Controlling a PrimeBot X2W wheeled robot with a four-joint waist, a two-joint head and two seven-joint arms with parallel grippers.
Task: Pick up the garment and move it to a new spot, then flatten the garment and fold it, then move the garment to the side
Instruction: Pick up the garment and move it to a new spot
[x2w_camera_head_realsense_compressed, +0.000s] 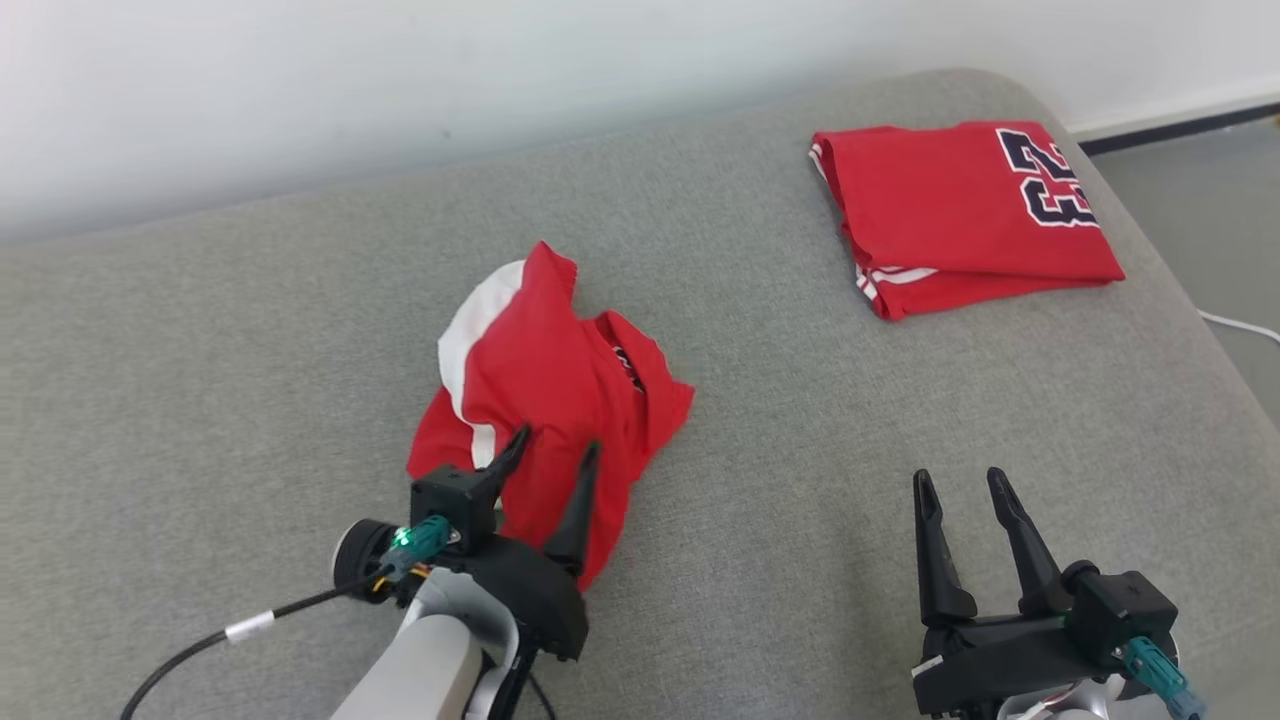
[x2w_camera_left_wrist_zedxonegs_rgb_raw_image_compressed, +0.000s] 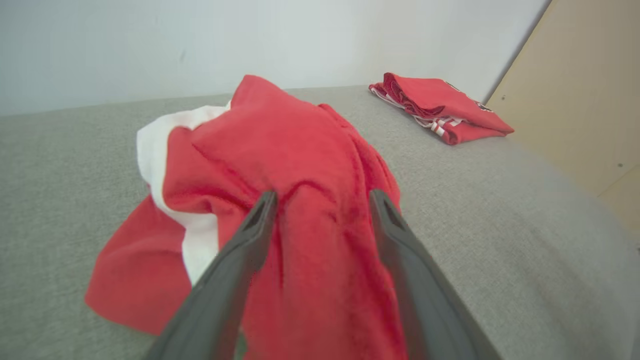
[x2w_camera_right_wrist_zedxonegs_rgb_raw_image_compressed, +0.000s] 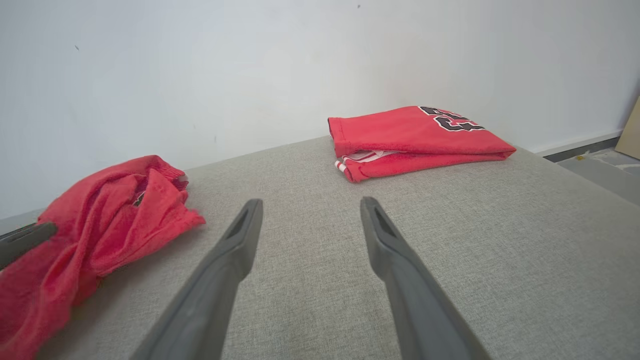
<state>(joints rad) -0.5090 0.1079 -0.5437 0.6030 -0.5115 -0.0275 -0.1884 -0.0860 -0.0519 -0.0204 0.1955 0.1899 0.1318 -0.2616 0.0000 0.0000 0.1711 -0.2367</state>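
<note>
Starting at the left: bare grey cushion (x2w_camera_head_realsense_compressed: 200, 400). Garment (x2w_camera_head_realsense_compressed: 540, 350) is found left of centre, crumpled in a heap, red, with a white panel (x2w_camera_head_realsense_compressed: 468, 335) turned up on its left edge. Left gripper (x2w_camera_head_realsense_compressed: 552, 452) is seen over the heap's near end, jaws spread fairly wide; cloth lies between the fingers but is not pinched, so far as can be told. Right gripper (x2w_camera_head_realsense_compressed: 958, 480) is noted at near right, jaws at full spread, nothing held, bare cushion under it. Folded jersey (x2w_camera_head_realsense_compressed: 960, 215) lies far right, well apart from the heap.

Step judged: flattening is due.
- An edge or corner should be picked out, not the bunched middle, and only one layer should be pinched.
- The right gripper should be brought across to a second corner, and the cloth drawn apart low over the cushion.
- Spreading is best done towards the centre, away from the jersey.
- Risk: two layers caught, so a twist is kept in.
</note>
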